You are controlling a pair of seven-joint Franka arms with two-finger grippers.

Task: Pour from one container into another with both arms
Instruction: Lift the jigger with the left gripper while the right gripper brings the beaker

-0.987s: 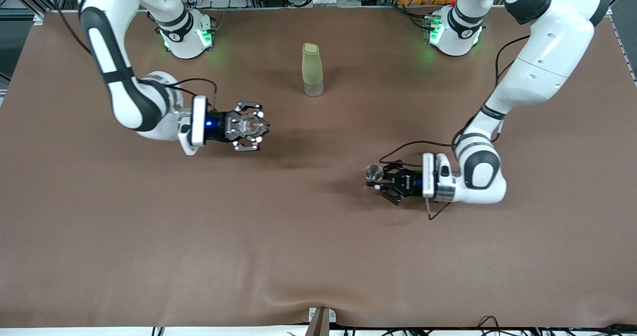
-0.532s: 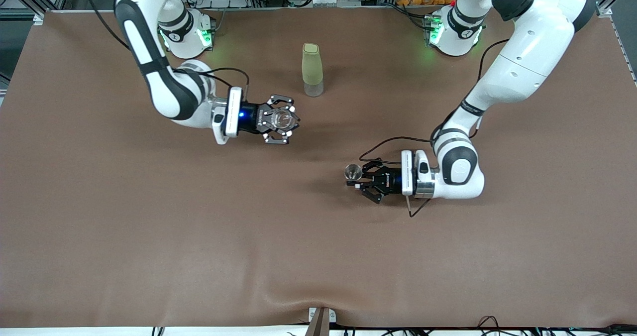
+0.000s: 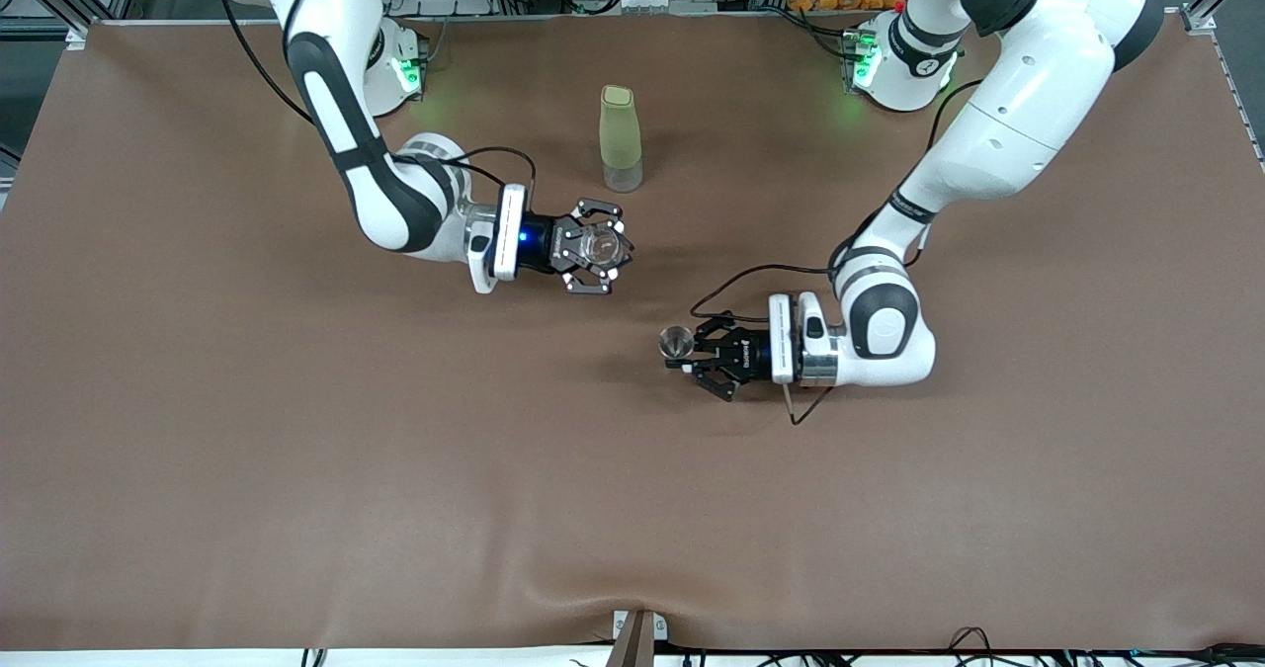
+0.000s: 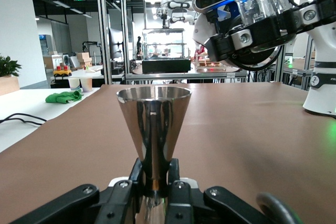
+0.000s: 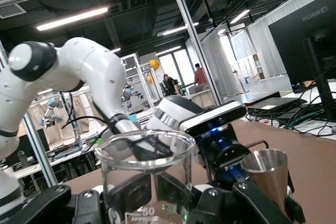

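My right gripper (image 3: 596, 248) is shut on a clear glass beaker (image 3: 598, 245) and holds it upright over the middle of the table. In the right wrist view the beaker (image 5: 147, 174) fills the space between the black fingers (image 5: 126, 192), and nothing shows inside it. My left gripper (image 3: 689, 349) is shut on the narrow waist of a shiny metal cone cup (image 3: 676, 341), also held upright. The cup (image 4: 154, 121) stands between the pads (image 4: 176, 174) in the left wrist view. There the beaker (image 4: 257, 6) hangs higher than the cup. The two containers are a short gap apart.
A tall pale green bottle (image 3: 620, 138) with a clear base stands on the brown table mat (image 3: 296, 450), close to the robots' bases and next to the right gripper. The mat has a small ridge (image 3: 583, 573) at the edge nearest the front camera.
Both arms have swung in toward the table's middle. The right gripper carried the beaker toward the left arm's end, the left gripper carried the metal cup toward the right arm's end.
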